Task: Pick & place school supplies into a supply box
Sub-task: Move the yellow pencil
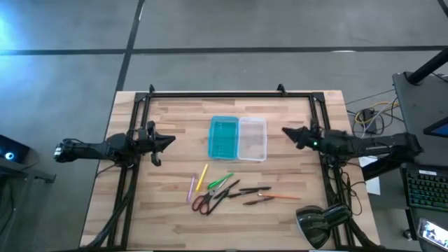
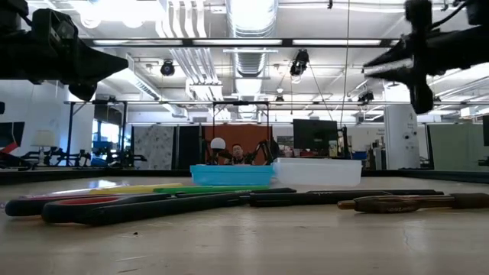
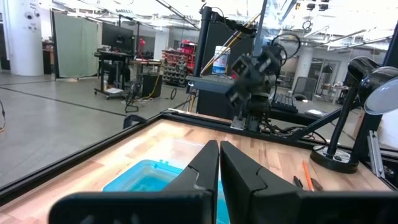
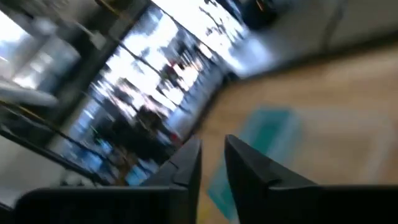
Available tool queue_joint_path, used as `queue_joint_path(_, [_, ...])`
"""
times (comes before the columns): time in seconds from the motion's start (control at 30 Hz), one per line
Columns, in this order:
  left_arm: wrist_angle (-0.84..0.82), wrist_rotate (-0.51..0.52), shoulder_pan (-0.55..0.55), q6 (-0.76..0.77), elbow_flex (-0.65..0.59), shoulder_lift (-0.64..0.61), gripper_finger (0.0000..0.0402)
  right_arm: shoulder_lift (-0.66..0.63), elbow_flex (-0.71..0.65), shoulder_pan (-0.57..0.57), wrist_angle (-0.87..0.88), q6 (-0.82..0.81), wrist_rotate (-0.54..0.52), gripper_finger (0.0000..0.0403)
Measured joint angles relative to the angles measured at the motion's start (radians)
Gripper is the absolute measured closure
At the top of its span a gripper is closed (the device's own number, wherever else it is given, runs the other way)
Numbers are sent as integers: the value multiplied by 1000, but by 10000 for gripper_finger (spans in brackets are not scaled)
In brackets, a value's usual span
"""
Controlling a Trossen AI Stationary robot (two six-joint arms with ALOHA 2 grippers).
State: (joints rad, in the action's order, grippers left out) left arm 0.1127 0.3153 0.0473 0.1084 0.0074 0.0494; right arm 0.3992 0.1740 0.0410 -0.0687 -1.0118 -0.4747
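Note:
The supply box [image 1: 238,138] lies open at the table's middle, its teal half [image 1: 224,137] on the left and its clear half [image 1: 253,138] on the right. Nearer the near edge lie the supplies: a yellow pencil [image 1: 202,176], a pink one [image 1: 192,187], a green pen [image 1: 220,180], red-handled scissors [image 1: 204,203], dark pens [image 1: 241,189] and an orange pen [image 1: 280,197]. My left gripper [image 1: 171,140] hovers shut, left of the box. My right gripper [image 1: 285,131] hovers right of the box, with a narrow gap between its fingers [image 4: 212,155].
A black desk lamp [image 1: 318,220] stands at the table's near right corner. Black frame rails [image 1: 217,94] run along the far edge and both sides. Bare wood lies between the box and the supplies. The room behind holds monitors and cables.

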Motion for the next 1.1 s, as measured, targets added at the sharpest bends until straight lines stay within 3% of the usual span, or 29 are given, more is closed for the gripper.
queue_joint_path(0.1, [0,0,0,0,0,0,401,110,68,0,206,-28,132,263])
queue_joint_path(0.23, [-1,0,0,0,0,0,401,260,176,13,386,102,338,218])
queue_joint_path(0.37, [-1,0,0,0,0,0,401,426,286,41,520,367,466,208])
queue_joint_path(0.47, [-1,0,0,0,0,0,401,555,366,65,649,435,556,216])
queue_joint_path(0.73, [-1,0,0,0,0,0,401,780,497,248,787,668,572,238])
queue_joint_path(1.1, [-1,0,0,0,0,0,401,990,574,513,788,643,558,238])
